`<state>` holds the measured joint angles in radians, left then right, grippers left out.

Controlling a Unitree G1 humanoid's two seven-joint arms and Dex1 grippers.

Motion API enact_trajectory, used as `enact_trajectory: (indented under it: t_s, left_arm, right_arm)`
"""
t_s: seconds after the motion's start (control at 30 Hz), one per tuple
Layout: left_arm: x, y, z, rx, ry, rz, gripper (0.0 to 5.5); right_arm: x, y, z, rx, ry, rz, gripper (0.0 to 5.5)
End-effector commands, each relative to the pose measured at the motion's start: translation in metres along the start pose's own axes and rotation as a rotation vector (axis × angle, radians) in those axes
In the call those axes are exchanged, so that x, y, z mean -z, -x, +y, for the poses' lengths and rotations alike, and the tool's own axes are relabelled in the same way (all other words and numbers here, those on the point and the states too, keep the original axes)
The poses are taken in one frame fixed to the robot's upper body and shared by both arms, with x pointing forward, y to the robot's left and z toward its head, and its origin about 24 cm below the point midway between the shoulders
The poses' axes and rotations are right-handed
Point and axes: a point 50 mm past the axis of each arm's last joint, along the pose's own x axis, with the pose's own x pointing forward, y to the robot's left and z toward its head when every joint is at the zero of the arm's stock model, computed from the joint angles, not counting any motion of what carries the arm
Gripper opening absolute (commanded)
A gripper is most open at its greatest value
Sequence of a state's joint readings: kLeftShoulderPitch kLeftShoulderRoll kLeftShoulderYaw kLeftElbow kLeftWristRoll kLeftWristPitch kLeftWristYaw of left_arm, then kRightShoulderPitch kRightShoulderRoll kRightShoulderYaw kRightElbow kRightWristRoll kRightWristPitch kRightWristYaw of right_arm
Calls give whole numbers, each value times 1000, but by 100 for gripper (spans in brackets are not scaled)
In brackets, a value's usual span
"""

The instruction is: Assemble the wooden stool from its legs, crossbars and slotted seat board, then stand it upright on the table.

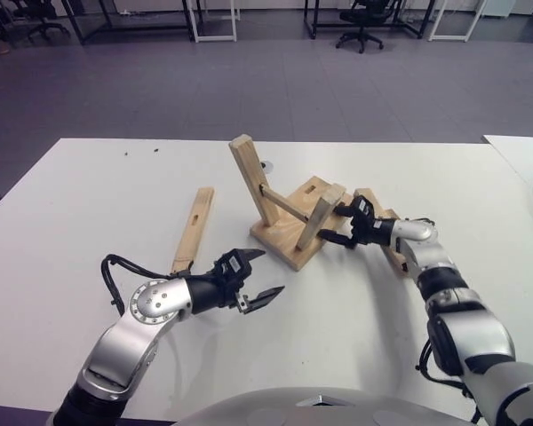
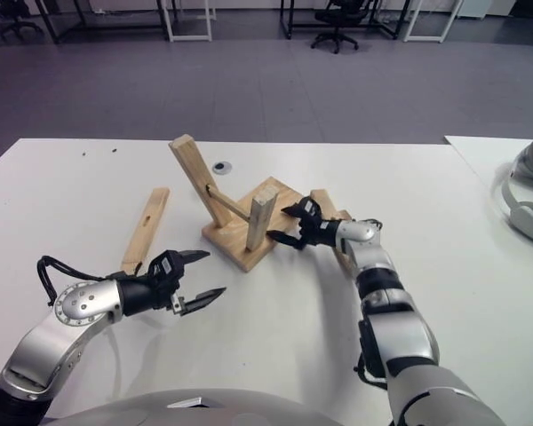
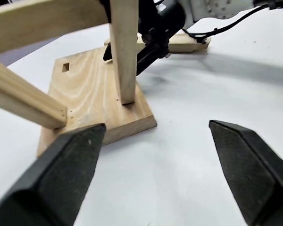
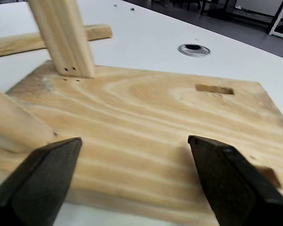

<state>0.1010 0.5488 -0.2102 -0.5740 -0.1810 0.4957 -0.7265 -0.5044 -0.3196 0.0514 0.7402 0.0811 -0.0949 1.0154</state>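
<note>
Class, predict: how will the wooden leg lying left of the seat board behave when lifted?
The leg looks like solid wood, so probably stiff. Its flat faces should stop rolling. Being long, it may swing if gripped near one end.

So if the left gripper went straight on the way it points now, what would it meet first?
Most likely the near edge of the seat board. The nearer upright leg standing in it comes just behind, though depth is hard to judge.

Silver jointed shells on left arm and right arm; black wrists, looping black cables. The left gripper and right gripper are matte black, tapering to points.
</note>
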Motion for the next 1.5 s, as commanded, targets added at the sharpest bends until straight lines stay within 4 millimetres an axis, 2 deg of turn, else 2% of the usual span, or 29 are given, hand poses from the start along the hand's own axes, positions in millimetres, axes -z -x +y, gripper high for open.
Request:
enact_trajectory:
  t_s: [0.03, 0.1, 0.23, 0.3, 0.37, 0.5, 0.57, 0.63, 0.73, 0.8, 0.9, 0.97, 1.0, 1.07, 1.17, 1.2, 1.27, 1.37, 1.43, 1.5]
  left_arm:
    - [2, -4, 8, -95, -24, 7, 403]
    - [2, -7, 4, -100, -35, -12, 403]
    - [7, -7, 4, -110, -42, -16, 403]
    - [12, -7, 9, -140, -39, -3, 403]
    - [19, -3, 10, -152, -50, 32, 403]
    - [21, 24, 17, -146, -80, 92, 403]
    - [15, 43, 20, -98, -84, 104, 403]
    - [10, 57, 31, -91, -122, 137, 403]
    - [12, 57, 60, -189, -225, 212, 403]
    - [24, 40, 63, -151, -307, 297, 403]
    - [42, 13, 61, -86, -369, 361, 403]
    - [53, 5, 66, -79, -420, 411, 403]
    - [51, -1, 70, -104, -416, 379, 403]
    - [33, -17, 84, -182, -420, 257, 403]
    - [1, -42, 102, -229, -350, 43, 403]
    - [-5, -46, 108, -229, -331, 0, 403]
    - [1, -36, 127, -255, -317, 14, 403]
    - [29, 8, 157, -288, -301, 119, 403]
    - [37, 31, 169, -312, -318, 174, 403]
    - [33, 36, 171, -293, -338, 166, 403]
  right_arm:
    - [-20, -14, 35, 73, -41, -88, 423]
    - [-30, -19, 53, 84, -44, -102, 423]
    - [-55, -31, 99, -54, -55, -139, 423]
    - [-59, -31, 106, -53, -34, -130, 423]
    - [-61, -24, 89, 32, -23, -106, 423]
    - [-61, 7, 23, 324, -1, -33, 423]
    - [-51, 19, -5, 403, 47, 63, 423]
    - [-32, 26, -22, 419, 53, 165, 423]
    - [1, 25, -28, 362, 62, 288, 423]
    - [13, 23, -26, 313, 111, 334, 423]
    - [12, 18, -21, 236, 172, 295, 423]
    - [8, 17, -19, 207, 222, 275, 423]
    - [7, 19, -17, 193, 252, 273, 423]
    - [7, 23, -5, 118, 301, 258, 423]
    - [2, 42, 29, -74, 334, 222, 423]
    - [-3, 49, 35, -103, 345, 216, 423]
    - [-18, 64, 26, -53, 404, 228, 423]
    - [-41, 82, -12, 190, 423, 191, 423]
    - [-47, 84, -25, 272, 360, 131, 423]
    - [-43, 81, -28, 289, 305, 103, 423]
